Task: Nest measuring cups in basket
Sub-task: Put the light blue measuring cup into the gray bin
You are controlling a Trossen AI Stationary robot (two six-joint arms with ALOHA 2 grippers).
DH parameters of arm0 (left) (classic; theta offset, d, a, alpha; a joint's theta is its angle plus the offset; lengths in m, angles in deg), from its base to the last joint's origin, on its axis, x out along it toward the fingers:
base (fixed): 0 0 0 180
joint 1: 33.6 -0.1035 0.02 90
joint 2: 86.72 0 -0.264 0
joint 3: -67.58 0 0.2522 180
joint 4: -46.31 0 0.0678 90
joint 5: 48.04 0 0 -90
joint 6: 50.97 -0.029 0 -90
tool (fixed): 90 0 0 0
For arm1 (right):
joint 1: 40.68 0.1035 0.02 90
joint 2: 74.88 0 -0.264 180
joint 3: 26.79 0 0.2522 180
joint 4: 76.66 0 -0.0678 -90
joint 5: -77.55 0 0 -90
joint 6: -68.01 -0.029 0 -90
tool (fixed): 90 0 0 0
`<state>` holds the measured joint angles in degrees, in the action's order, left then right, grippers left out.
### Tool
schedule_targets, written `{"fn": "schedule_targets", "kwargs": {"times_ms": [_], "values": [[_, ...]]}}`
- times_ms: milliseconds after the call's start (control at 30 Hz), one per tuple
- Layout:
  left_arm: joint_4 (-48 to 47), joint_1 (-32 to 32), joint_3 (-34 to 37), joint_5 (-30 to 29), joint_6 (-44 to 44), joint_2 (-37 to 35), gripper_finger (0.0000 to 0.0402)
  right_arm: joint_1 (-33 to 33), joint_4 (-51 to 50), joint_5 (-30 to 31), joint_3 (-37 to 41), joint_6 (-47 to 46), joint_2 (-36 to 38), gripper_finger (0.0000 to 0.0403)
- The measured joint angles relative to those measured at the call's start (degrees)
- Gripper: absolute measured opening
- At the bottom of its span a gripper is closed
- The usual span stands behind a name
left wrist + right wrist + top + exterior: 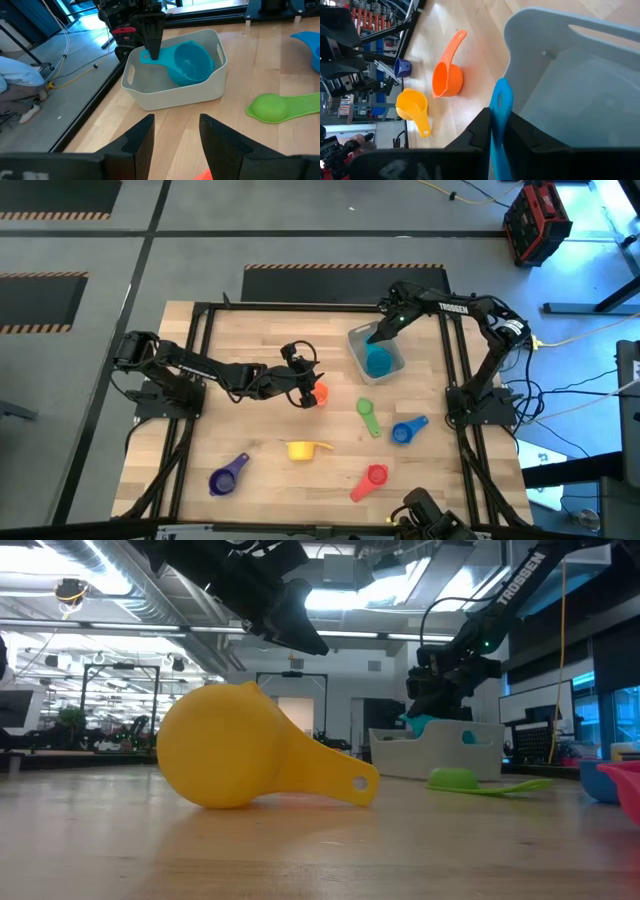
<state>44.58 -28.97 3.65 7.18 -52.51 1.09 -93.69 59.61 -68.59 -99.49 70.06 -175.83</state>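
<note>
Light blue plastic measuring cup [190, 62] lay in translucent grey rectangular plastic basket [210, 92], bowl tilted against wall, flat handle pointing at rim. Judged light, rigid, smooth; thin handle was best grip point, bowl likely to slip. Right pincer [499, 131] pinched handle edge-on, fingers nearly shut. Left pincer [175, 137] hovered open and empty above orange plastic cup [320, 393] on wooden bench [250, 350]. Green plastic cup [280, 106] lay near basket.

The left gripper [312, 387] covers part of the orange cup [321, 393] (much of its bowl shows).
</note>
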Motion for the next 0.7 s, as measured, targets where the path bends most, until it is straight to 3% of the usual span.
{"fn": "schedule_targets", "kwargs": {"times_ms": [533, 700], "values": [[0.0, 0.0, 0.0, 0.0, 0.1, 0.0, 0.0149, 0.0, 0.2, -0.2, 0.0, -0.2, 0.0, 0.0047], [0.0, 0.0, 0.0, 0.0, 0.1, 0.0, 0.0149, 0.0, 0.1, 2.9, 0.0, -0.2, 0.1, 0.0047]]}}
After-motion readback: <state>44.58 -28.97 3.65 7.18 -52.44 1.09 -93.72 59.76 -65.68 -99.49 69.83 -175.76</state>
